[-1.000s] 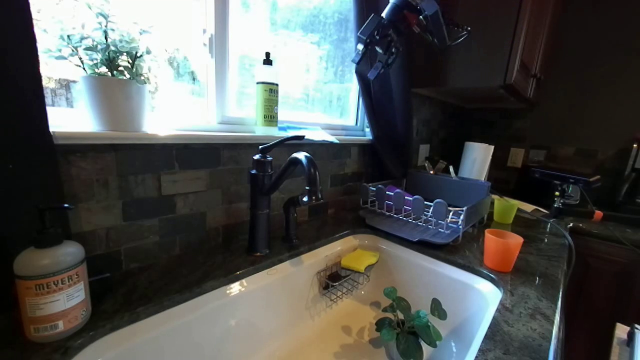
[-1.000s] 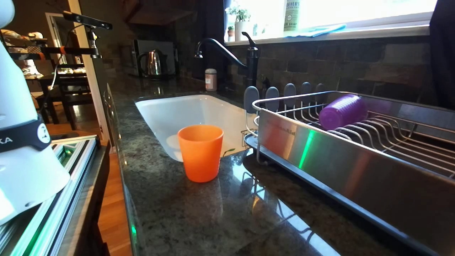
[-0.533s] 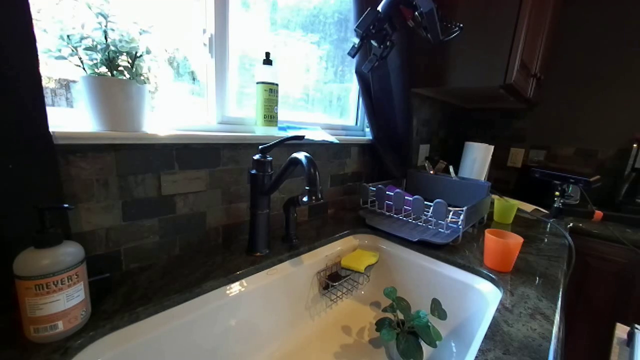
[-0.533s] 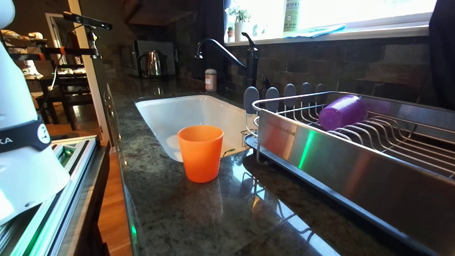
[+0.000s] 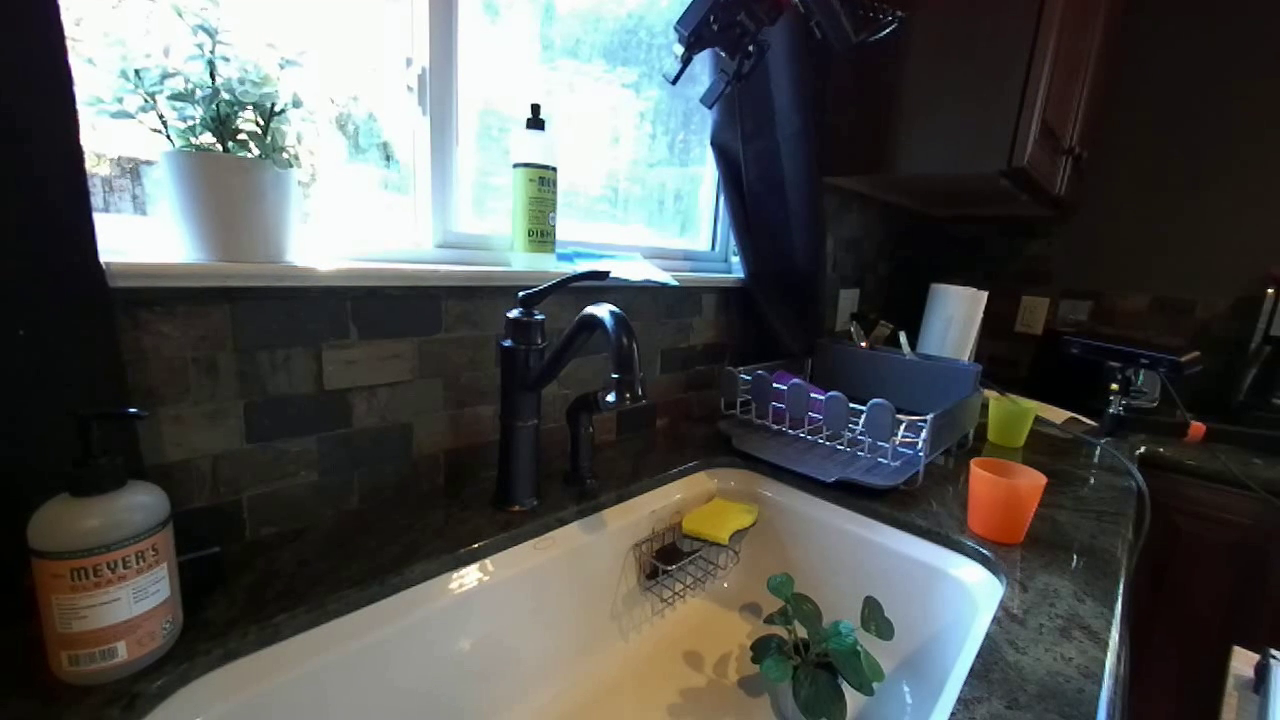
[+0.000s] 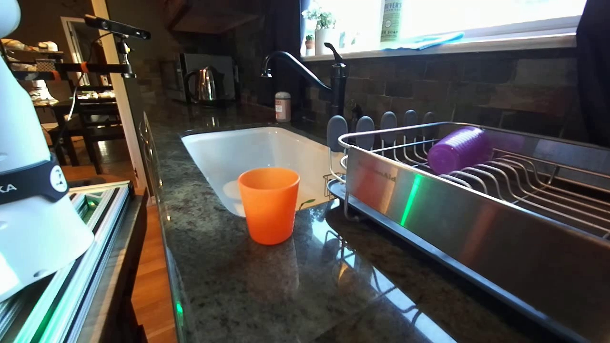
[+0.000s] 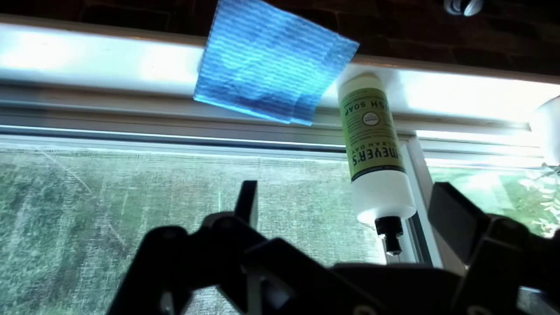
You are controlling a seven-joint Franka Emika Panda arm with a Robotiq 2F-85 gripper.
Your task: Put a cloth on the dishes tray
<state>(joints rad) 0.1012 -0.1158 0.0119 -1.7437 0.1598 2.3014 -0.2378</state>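
At eight o'clock in an exterior view I have an orange-labelled pump bottle (image 5: 105, 580) on the table (image 5: 1060, 600). At ten a potted plant (image 5: 230, 200) stands on the window sill (image 5: 400, 275), and toward eleven a green-labelled soap bottle (image 5: 535, 205). The dark faucet (image 5: 518, 410) rises at eight, nearer the centre. Just shy of twelve lies the blue cloth (image 7: 271, 65), on the sill just beside the soap bottle, part of it past the front edge. Higher, at twelve, my hand (image 5: 692, 90) hangs well apart from the cloth; in the wrist view its fingers (image 7: 247, 200) are spread wide and I have hold of nothing. Toward five, in the white sink (image 5: 920, 570), I see a yellow sponge (image 5: 720, 520) and then a leafy plant (image 5: 840, 638). At three sits the dishes tray (image 5: 885, 378), with a purple cup (image 6: 457, 150) lying on its side in it. At four an orange cup (image 5: 1005, 502) stands upright on the table, a lime cup (image 5: 1010, 422) near it, toward three.
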